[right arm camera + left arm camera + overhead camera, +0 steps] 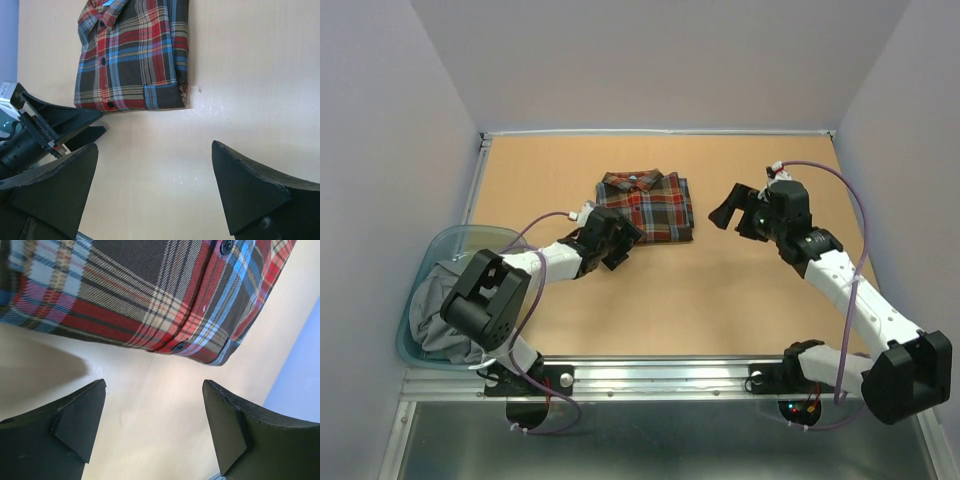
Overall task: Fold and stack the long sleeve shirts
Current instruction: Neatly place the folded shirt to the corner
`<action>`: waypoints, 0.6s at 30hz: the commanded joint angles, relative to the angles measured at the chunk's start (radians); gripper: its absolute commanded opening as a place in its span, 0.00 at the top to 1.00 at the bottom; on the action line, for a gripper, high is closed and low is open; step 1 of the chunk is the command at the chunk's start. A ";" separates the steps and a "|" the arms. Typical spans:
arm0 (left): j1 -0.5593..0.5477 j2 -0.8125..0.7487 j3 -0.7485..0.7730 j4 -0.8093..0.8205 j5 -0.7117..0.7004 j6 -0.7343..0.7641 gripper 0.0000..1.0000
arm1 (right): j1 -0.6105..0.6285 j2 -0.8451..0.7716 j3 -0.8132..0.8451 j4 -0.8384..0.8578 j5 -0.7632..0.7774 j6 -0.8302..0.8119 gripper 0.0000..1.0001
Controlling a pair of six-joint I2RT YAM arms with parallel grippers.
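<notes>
**K:** Left pincer (pixel 154 385) sits closest to the lens. Jaws are spread wide, with only bare tabletop between them. Right pincer (pixel 155 146) is the same: jaws wide apart, gripping nothing.

**M:** Noted. Biggest thing around them?

**K:** Tan table (pixel 740 300), under both pincers. Next is a clear teal bin (pixel 455 234), well behind the left pincer at the table's left edge, beside that arm's base. Grey cloth (pixel 430 320) is heaped inside; I cannot tell what garment it is.

**M:** And the shirt?

**K:** Plaid shirt (pixel 648 205) in red, dark brown, blue and pale yellow. It is folded into a neat rectangle and lies flat on the table. Its near edge is just ahead of the left pincer's tips, not touching. It is ahead of the right pincer too, but farther off, with a strip of bare table between. The left pincer is by the shirt's near corner; the right one stands out to its side.

**M:** Small details?

**K:** Collar (pixel 635 181) is on the side away from the left pincer, with the button placket facing up. Dark buttons (pixel 178 347) run from the collar toward the edge closest to the left pincer's tips.
</notes>
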State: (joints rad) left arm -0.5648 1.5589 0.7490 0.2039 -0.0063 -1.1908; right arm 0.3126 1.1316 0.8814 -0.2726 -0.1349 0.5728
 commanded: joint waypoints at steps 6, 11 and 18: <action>-0.029 0.079 0.016 0.091 -0.185 -0.277 0.19 | -0.007 -0.072 -0.041 -0.014 -0.022 -0.036 0.00; -0.030 0.150 0.062 0.127 -0.224 -0.302 0.24 | -0.007 -0.070 -0.042 -0.017 -0.025 -0.054 0.00; -0.023 0.219 0.134 0.108 -0.276 -0.296 0.43 | -0.007 -0.078 -0.045 -0.019 -0.028 -0.063 0.00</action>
State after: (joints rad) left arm -0.5892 1.7573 0.8371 0.3168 -0.2134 -1.4769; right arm 0.3126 1.0790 0.8536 -0.3042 -0.1555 0.5335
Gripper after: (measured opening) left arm 0.604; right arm 0.998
